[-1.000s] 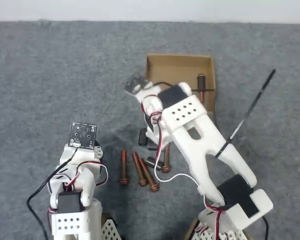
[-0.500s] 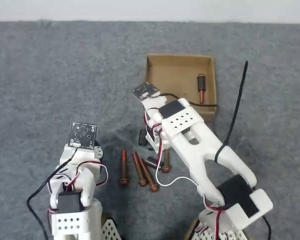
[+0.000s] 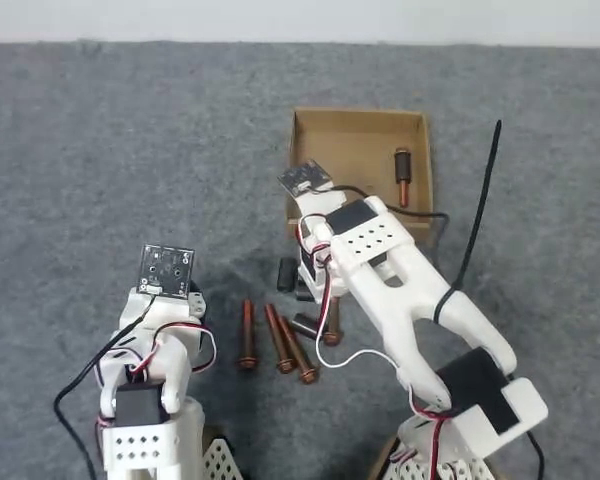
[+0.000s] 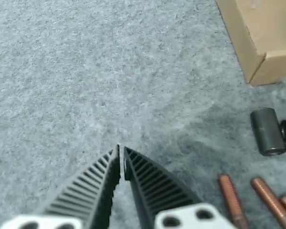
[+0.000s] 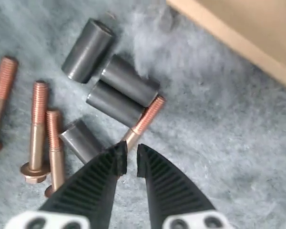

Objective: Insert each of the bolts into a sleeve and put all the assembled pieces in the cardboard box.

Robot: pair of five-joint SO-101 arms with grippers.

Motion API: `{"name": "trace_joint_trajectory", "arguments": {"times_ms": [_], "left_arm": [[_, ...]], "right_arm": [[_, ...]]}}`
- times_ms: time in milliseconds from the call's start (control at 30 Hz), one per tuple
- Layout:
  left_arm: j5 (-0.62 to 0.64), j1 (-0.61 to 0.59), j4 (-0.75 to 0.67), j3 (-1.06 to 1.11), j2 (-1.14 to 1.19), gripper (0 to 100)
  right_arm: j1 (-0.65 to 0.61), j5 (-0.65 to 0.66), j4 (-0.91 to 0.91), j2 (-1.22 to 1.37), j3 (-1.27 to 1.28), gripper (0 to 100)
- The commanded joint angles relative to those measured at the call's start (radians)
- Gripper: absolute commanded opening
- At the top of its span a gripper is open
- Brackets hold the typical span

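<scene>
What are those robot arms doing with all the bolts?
They are meant to slip the bolts into the dark sleeves and pack them in the cardboard box. One finished piece already lies in the box. The right gripper hangs just over one bolt that lies against the sleeves, its fingers a little apart. The left gripper is shut above the grey mat, holding nothing.

Loose bolts point(image 5: 36, 125) on desk point(image 3: 100, 150): 4. Empty sleeves point(image 5: 88, 50): 4. Assembled bolt+sleeve pc point(image 3: 403, 175): 1, inside cardboard box point(image 3: 345, 160). Totals incl. that pc: 5 bolts, 5 sleeves. Boxes: 1. Robot arms point(image 3: 410, 290): 2, 1 pincer ea. – left pincer point(image 4: 121, 160), right pincer point(image 5: 131, 157).
</scene>
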Motion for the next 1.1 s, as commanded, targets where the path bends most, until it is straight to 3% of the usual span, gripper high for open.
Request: {"name": "trace_joint_trajectory", "arguments": {"times_ms": [0,300,567,733,1067], "left_arm": [[-0.011,0.003,-0.037,-0.008,-0.021,1],[-0.011,0.003,-0.040,-0.008,-0.021,1],[-0.008,0.003,-0.049,-0.008,-0.020,1],[-0.008,0.003,-0.049,-0.008,-0.020,1],[-0.009,0.003,-0.049,-0.008,-0.020,1]], "right_arm": [[0.019,-0.011,0.001,-0.068,-0.008,1.3],[0.018,-0.015,-0.131,-0.068,0.089,10.3],[0.018,-0.020,-0.228,-0.048,0.146,10.9],[0.015,-0.020,-0.295,0.104,0.137,10.6],[0.018,-0.011,-0.166,0.177,0.035,5.0]]}}
